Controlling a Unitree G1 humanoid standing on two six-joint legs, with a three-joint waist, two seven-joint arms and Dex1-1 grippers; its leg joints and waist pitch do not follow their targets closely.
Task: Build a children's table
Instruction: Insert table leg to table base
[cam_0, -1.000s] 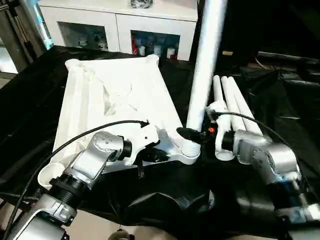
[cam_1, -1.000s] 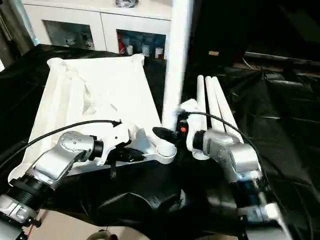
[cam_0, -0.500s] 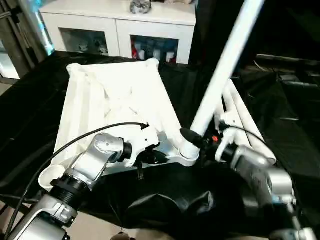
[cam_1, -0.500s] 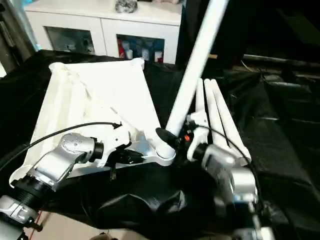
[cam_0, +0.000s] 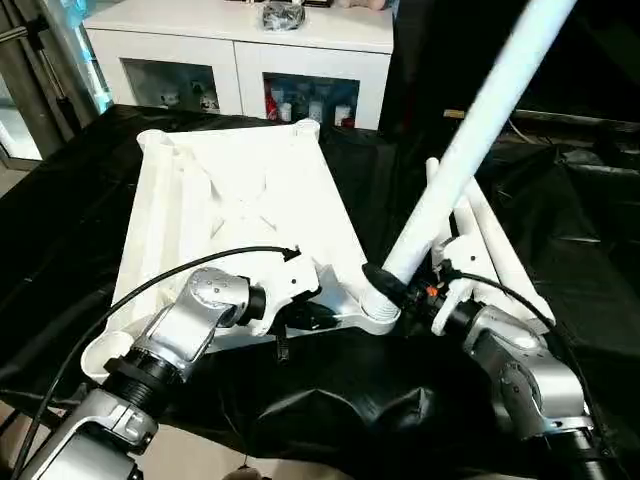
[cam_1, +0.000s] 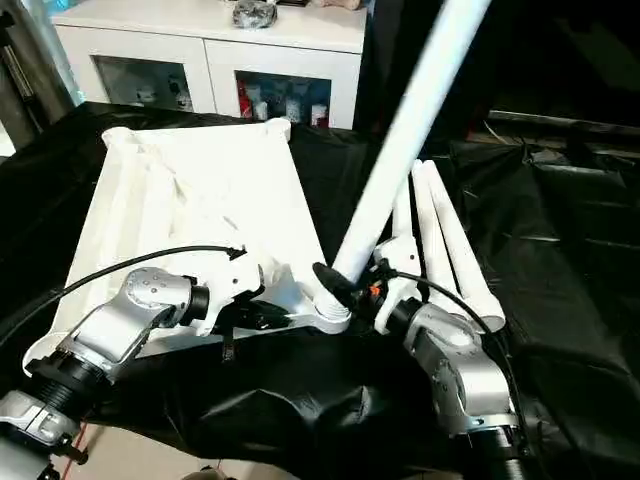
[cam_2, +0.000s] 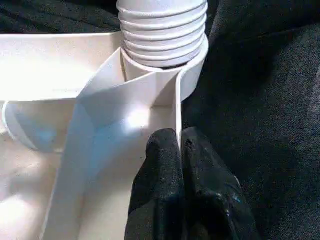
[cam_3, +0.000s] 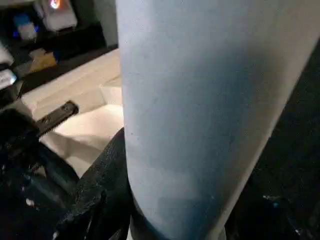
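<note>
The children's table is in parts on black cloth. Its white tabletop lies ribbed side up. My left gripper is shut on the thin rim wall just left of the near right corner socket. One white tube leg has its threaded end in that socket and leans up to the right. My right gripper is shut on the leg just above the socket, with a black finger wrapped round the tube.
Three spare white legs lie side by side on the cloth right of the tabletop, behind my right forearm. A white glass-door cabinet stands along the back. The black cloth bunches in folds at the near edge.
The leg has tipped from nearly upright to leaning right, its threaded end still at the socket. My right gripper has turned. The left gripper has kept its hold.
</note>
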